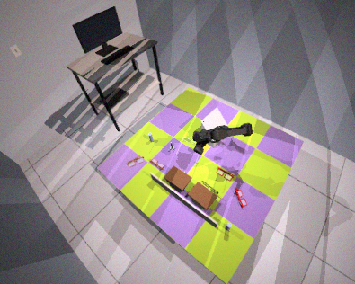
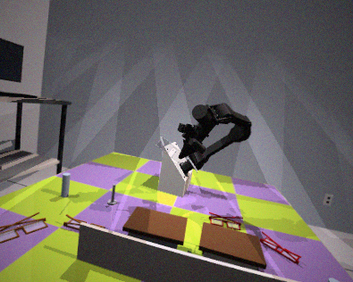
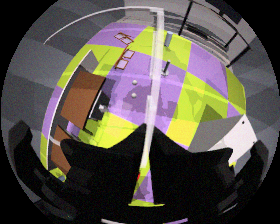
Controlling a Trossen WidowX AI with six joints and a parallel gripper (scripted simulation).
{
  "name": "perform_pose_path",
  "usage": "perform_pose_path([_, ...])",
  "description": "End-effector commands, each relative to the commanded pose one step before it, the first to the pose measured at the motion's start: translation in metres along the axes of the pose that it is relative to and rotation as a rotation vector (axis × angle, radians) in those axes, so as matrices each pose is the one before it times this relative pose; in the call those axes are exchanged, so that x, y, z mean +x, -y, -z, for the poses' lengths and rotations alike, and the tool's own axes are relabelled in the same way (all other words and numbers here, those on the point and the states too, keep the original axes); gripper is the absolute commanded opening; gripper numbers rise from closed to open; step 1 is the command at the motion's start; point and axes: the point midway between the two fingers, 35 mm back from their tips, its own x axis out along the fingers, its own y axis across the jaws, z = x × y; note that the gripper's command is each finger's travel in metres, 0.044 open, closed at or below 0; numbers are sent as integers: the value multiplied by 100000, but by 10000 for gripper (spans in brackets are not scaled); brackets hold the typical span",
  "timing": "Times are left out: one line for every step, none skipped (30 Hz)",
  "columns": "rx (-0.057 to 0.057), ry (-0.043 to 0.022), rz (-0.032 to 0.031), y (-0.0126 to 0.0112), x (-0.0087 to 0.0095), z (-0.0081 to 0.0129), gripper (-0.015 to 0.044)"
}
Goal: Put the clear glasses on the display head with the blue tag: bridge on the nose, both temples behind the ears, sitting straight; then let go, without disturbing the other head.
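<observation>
The clear glasses (image 2: 161, 143) (image 3: 156, 65) are in my gripper (image 1: 199, 151) (image 2: 181, 156) (image 3: 146, 127). The gripper is shut on a thin, pale part of them, and they hang in the air in front of the white tilted block. Two brown-topped blocks, seemingly the display heads, stand side by side: the left one (image 1: 178, 178) (image 2: 155, 224) (image 3: 82, 97) and the right one (image 1: 202, 196) (image 2: 233, 244) (image 3: 60, 148). The gripper is well above and away from both. Dark-framed glasses (image 1: 209, 187) show beside the right block. I cannot make out the blue tag, noses or ears.
A long upright board (image 1: 185, 201) (image 2: 166, 261) runs alongside the blocks. Orange-brown glasses (image 1: 135, 162) (image 2: 34, 225) and red glasses (image 1: 241, 198) (image 2: 280, 248) lie on the mat. A grey cylinder (image 1: 151, 137) (image 2: 65, 185) and small stand (image 1: 172, 146) (image 2: 113, 195) are leftward. The white block (image 1: 213, 118) (image 2: 172, 177) is near the arm.
</observation>
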Motion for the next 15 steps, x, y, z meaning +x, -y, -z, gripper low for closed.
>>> perform_pose_path([6345, 2319, -1568, 71, -896, 1622, 0])
perform_pose_path([1380, 430, -512, 26, -203, 374, 0])
perform_pose_path([1381, 413, -526, 36, -201, 372, 0])
perform_pose_path([1381, 397, -540, 47, -199, 369, 0])
perform_pose_path([1382, 379, -554, 57, -197, 366, 0])
perform_pose_path([1383, 362, -567, 68, -195, 362, 0])
perform_pose_path([1384, 344, -579, 78, -193, 358, 0])
perform_pose_path([1385, 326, -591, 88, -191, 354, 0])
perform_pose_path([1386, 307, -603, 97, -189, 350, 0])
perform_pose_path([1388, 288, -613, 107, -187, 345, 0])
perform_pose_path([1389, 269, -624, 116, -185, 340, 0])
perform_pose_path([1390, 249, -634, 125, -183, 335, 0])
perform_pose_path([1391, 229, -643, 134, -181, 329, 0])
perform_pose_path([1393, 209, -652, 143, -179, 323, 0])
perform_pose_path([1394, 188, -660, 152, -177, 317, 0])
